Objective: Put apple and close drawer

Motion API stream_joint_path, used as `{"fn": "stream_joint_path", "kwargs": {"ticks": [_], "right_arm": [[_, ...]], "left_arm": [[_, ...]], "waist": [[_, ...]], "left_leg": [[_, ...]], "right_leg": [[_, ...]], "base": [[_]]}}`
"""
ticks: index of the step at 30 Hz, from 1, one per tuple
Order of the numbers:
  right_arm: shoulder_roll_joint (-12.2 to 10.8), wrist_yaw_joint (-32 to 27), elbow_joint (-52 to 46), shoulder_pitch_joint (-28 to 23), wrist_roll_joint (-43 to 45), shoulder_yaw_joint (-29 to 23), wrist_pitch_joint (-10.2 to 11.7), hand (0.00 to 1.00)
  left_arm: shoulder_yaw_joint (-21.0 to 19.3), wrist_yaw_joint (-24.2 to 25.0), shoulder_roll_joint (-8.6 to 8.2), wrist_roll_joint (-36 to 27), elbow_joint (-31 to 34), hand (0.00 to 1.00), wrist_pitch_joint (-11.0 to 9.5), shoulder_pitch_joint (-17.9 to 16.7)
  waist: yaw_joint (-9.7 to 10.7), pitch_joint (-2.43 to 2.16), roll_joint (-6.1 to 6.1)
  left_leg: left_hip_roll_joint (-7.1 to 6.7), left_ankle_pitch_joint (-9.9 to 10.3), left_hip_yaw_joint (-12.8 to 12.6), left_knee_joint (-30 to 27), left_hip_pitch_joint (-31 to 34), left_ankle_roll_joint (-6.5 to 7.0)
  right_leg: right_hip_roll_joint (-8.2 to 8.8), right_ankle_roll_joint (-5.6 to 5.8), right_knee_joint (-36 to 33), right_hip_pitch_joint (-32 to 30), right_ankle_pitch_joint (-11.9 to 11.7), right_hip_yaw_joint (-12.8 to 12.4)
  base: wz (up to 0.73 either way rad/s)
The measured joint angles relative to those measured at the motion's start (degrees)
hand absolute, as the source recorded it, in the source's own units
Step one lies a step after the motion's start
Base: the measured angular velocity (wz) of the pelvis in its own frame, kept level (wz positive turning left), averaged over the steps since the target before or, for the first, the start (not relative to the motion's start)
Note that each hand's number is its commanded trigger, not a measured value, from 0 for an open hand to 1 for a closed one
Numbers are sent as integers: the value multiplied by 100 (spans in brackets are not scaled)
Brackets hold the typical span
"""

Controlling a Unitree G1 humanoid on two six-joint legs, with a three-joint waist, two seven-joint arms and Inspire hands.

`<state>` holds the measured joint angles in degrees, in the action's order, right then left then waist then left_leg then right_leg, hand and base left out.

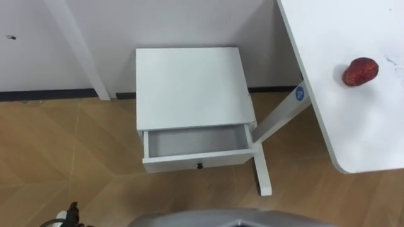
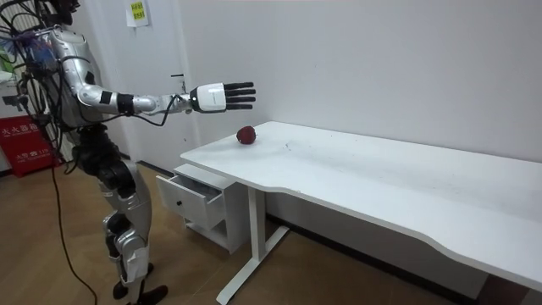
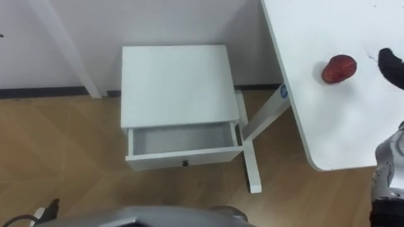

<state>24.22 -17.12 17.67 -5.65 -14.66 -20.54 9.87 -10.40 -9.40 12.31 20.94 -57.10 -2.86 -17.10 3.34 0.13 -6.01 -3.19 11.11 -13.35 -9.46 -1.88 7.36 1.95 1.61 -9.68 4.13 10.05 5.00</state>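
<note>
A dark red apple (image 1: pixel 360 71) lies on the white table (image 1: pixel 360 132), near its left end. Left of the table stands a white nightstand (image 1: pixel 189 85) with its drawer (image 1: pixel 199 161) pulled out and nothing inside. My right hand (image 2: pixel 216 97) is open, fingers straight, held in the air above the table, a little short of the apple (image 2: pixel 246 135). In the right eye view a dark fingertip of the right hand (image 3: pixel 392 64) shows just right of the apple (image 3: pixel 339 69). A dark bit of my left hand (image 1: pixel 69 215) shows at the bottom left edge.
I stand in front of the nightstand, on the wooden floor. The table's white leg and foot (image 1: pixel 262 170) stand right beside the drawer's right corner. A white upright door frame is set in the wall at the left.
</note>
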Motion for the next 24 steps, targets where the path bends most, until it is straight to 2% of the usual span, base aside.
{"fn": "stream_joint_path", "kwargs": {"ticks": [5,12,14,16,21,24], "right_arm": [[0,379,30,0,204,86,-4,0],[24,753,321,71,220,147,-17,0],[56,873,437,80,357,148,-122,0],[69,974,486,115,439,148,-122,0],[160,1111,682,224,655,275,-122,0],[185,1301,722,230,912,401,-123,0]], "left_arm": [[0,29,-2,0,-19,0,5,0],[-14,144,31,11,-29,0,13,-40],[-15,158,44,36,-29,0,18,-33],[-14,158,43,118,-28,0,32,-40],[7,163,49,119,-23,0,43,-15],[90,179,66,119,-21,0,42,19]], "waist": [[-48,29,41],[-87,34,-1],[-85,30,-17],[-84,32,-13],[-84,34,29],[-73,30,94]], "left_leg": [[4,0,1,1,-24,-6],[1,0,53,-7,-19,-6],[-2,0,96,-3,-27,-6],[-1,0,97,0,-23,-6],[-6,1,150,3,-14,-8],[-10,1,176,3,-13,-8]], "right_leg": [[-1,0,0,24,0,42],[7,0,3,50,0,211],[5,0,-1,62,-1,255],[1,0,3,58,-1,251],[1,-3,9,64,-2,291],[0,-3,11,71,-2,298]], "base": [[0],[4],[10],[0],[4],[4]]}}
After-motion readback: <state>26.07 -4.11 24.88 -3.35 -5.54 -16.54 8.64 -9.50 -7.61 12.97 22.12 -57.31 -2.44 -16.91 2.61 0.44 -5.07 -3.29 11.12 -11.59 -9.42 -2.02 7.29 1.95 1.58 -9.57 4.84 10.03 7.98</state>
